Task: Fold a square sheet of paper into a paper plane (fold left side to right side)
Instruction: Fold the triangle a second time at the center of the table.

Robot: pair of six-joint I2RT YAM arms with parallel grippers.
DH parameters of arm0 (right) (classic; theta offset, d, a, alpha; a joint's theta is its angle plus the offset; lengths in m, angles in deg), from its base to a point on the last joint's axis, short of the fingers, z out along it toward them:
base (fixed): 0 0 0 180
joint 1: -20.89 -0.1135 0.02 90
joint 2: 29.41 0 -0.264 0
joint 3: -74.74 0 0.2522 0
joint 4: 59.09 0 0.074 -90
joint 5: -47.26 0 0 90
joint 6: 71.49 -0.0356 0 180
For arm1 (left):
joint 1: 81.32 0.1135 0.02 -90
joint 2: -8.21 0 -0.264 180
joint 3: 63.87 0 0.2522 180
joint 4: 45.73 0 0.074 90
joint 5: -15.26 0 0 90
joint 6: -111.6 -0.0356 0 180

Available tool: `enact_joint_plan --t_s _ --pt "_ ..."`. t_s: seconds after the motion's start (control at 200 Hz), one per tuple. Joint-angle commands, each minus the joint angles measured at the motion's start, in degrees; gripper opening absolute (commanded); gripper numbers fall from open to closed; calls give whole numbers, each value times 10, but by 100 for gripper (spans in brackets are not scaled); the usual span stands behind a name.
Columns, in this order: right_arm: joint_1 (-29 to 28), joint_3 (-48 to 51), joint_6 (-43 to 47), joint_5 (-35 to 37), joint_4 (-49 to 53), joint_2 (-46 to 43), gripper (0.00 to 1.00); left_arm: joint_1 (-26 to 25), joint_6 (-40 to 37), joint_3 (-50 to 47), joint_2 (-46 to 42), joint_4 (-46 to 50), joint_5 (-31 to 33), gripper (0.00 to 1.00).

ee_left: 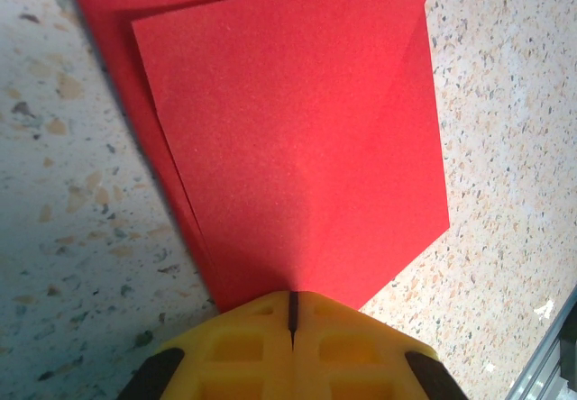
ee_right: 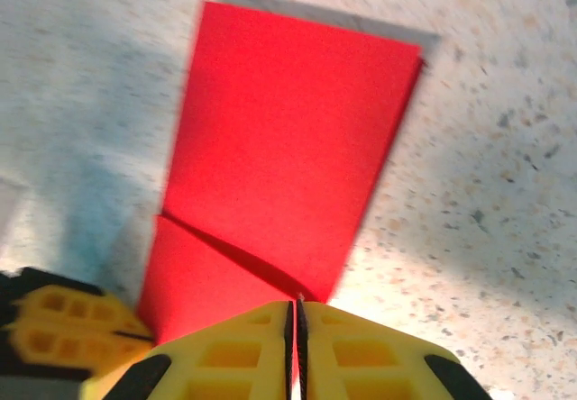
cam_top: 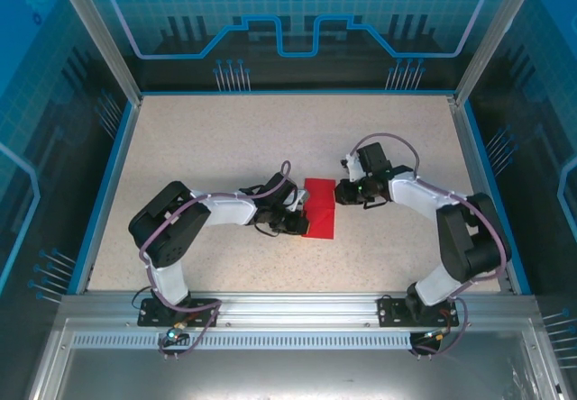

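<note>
The square sheet of paper (cam_top: 319,209) is bright red and lies folded into a narrow two-layer rectangle at the middle of the table. In the left wrist view the upper layer (ee_left: 297,121) sits slightly askew over the lower one. My left gripper (cam_top: 300,223) is shut, and its yellow tips (ee_left: 292,294) rest on the sheet's left edge with nothing seen between them. My right gripper (cam_top: 341,193) is slightly open above the sheet's right edge. In the right wrist view a red sliver shows in the slit of that gripper (ee_right: 296,303), and the sheet (ee_right: 288,139) stretches away from it.
The speckled table (cam_top: 225,139) has a blue rim and glass walls on three sides. A metal rail (cam_top: 288,310) runs along the near edge, also seen as a rail corner (ee_left: 550,364) in the left wrist view. The left gripper's yellow fingers (ee_right: 63,328) show at the right wrist view's lower left.
</note>
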Motion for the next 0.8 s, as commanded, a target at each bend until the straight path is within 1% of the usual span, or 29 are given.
enact_joint_plan --t_s 0.0,0.105,0.23,0.31,0.33,0.385,0.565,0.685,0.795 --pt "-30 26 -21 -46 -13 -5 13 -4 9 -20 7 63 18 0" --pt "-52 35 -50 -82 -55 25 13 -5 10 -17 2 62 15 0" --pt "-62 20 -67 -91 -63 76 13 -4 9 -10 -4 64 11 0" --pt "-63 16 -68 -78 -40 103 13 -4 7 -3 -9 68 9 0" --pt "-61 -1 -67 -74 -33 108 13 -4 6 -1 -11 70 8 0" --pt "-62 -8 -64 -58 -15 121 13 -5 4 8 -17 77 3 0" --pt "-61 -13 -55 -16 22 135 12 -4 6 21 -60 90 -21 4" --pt "-60 -11 -53 -14 24 132 12 -4 9 20 -82 102 -41 5" --pt "-61 -12 -55 -17 21 133 12 -4 8 20 -77 111 -52 7"
